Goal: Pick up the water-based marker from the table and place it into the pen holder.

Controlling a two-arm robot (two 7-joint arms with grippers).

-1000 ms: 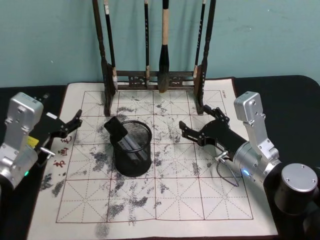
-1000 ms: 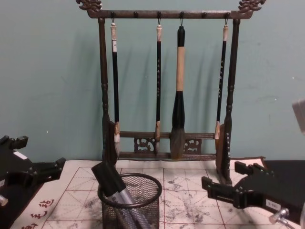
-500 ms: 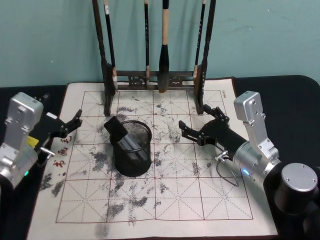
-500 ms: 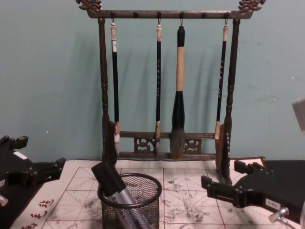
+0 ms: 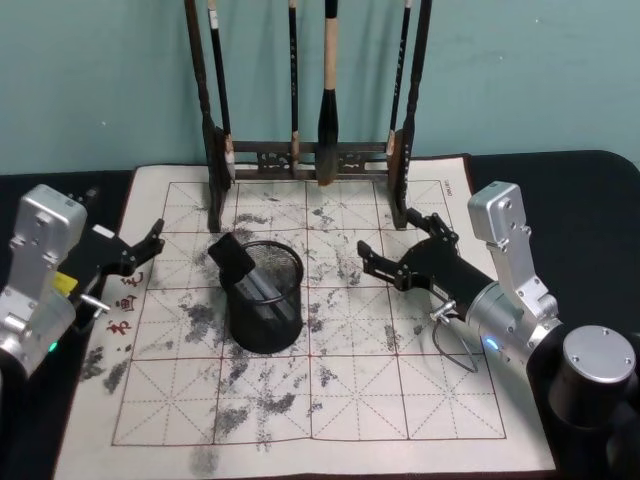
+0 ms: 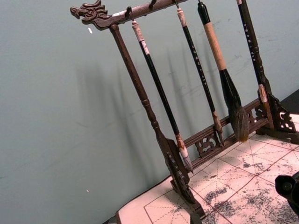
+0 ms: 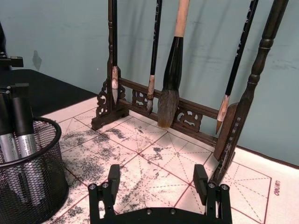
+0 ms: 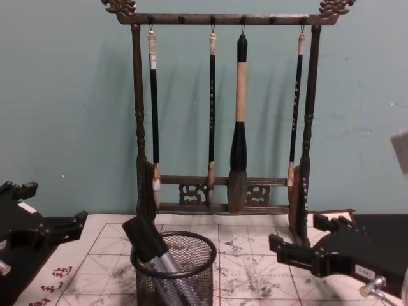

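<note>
The black wire-mesh pen holder stands on the calligraphy mat, left of centre. A water-based marker with a grey barrel and black cap leans inside it, cap sticking out over the rim. In the right wrist view two such markers stand side by side in the holder. My right gripper hovers to the right of the holder, open and empty, fingers pointing toward the brush rack. My left gripper rests at the mat's left edge, open and empty. In the chest view the holder sits between both grippers.
A tall dark wooden brush rack with several hanging brushes stands at the back of the ink-stained gridded mat. Its right foot is close ahead of my right gripper. A teal wall lies behind.
</note>
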